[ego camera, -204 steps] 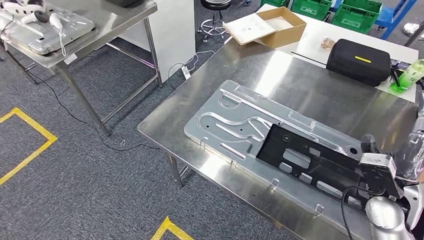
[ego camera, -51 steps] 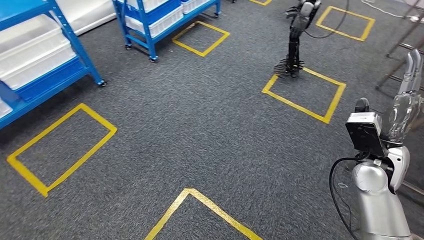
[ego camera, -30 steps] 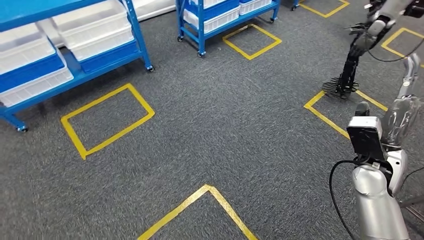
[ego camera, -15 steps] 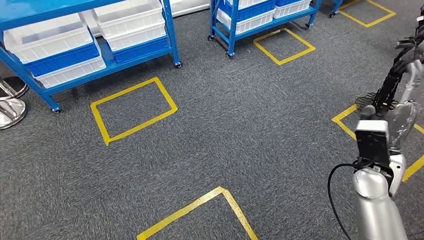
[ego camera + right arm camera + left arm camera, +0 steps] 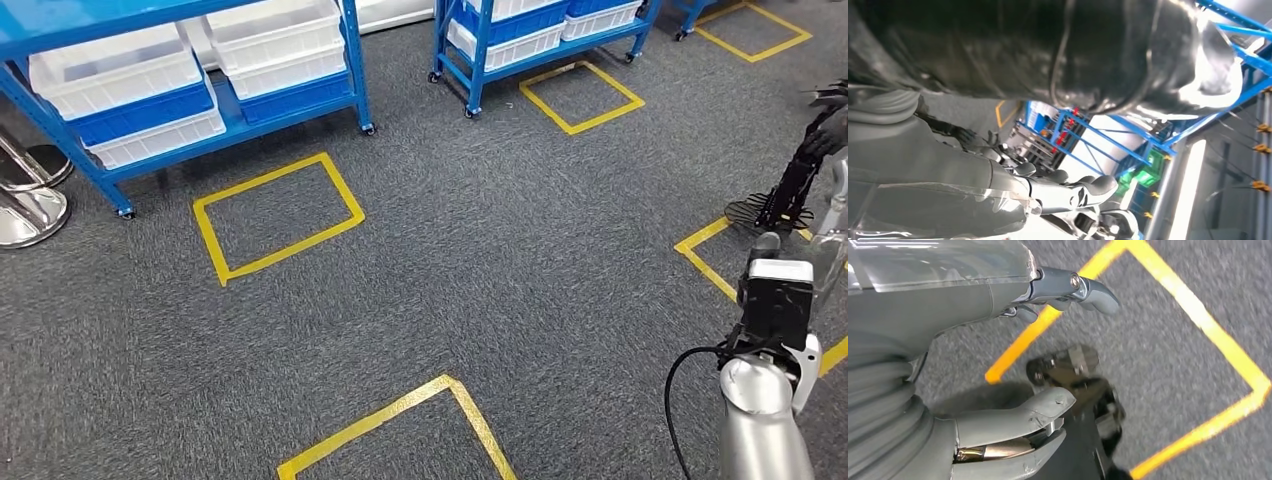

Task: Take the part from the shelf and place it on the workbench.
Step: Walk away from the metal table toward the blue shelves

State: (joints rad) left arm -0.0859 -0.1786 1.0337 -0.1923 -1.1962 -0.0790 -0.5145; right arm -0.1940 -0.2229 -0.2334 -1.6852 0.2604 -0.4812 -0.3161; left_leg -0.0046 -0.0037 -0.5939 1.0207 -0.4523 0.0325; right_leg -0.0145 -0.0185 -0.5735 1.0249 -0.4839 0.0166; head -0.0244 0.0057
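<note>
Can't tell where the part is: I'm seeing no part in either hand, and the white bins [image 5: 115, 70] on the shelf [image 5: 235, 108] are too far off to read their contents. The head view is looking down at grey carpet [image 5: 500, 260]; the blue shelf is standing on castors along the carpet's far left side, with a second blue rack [image 5: 470, 50] just beside it towards the far middle, also carrying white bins. A yellow tape rectangle [image 5: 210, 244] is lying on the carpet right in front of the shelf, and another tape corner [image 5: 450, 382] is sitting at the near edge. My left hand [image 5: 963, 300] is hanging over the carpet and a yellow tape outline [image 5: 1198, 315], fingers [image 5: 1090, 289] stretched out, thumb [image 5: 1018, 420] well apart from them, nothing between. My right hand [image 5: 998, 185] is gripping nothing either, fingers [image 5: 1088, 187] extended and loosely apart. My right arm [image 5: 760, 420] is coming up at the near right, wrist camera box [image 5: 778, 300] on top. A chrome stool base [image 5: 30, 210] is sitting at the left edge, beside the shelf leg. A dark jointed object [image 5: 790, 190] is standing on the carpet at the far right; can't tell what it is.
</note>
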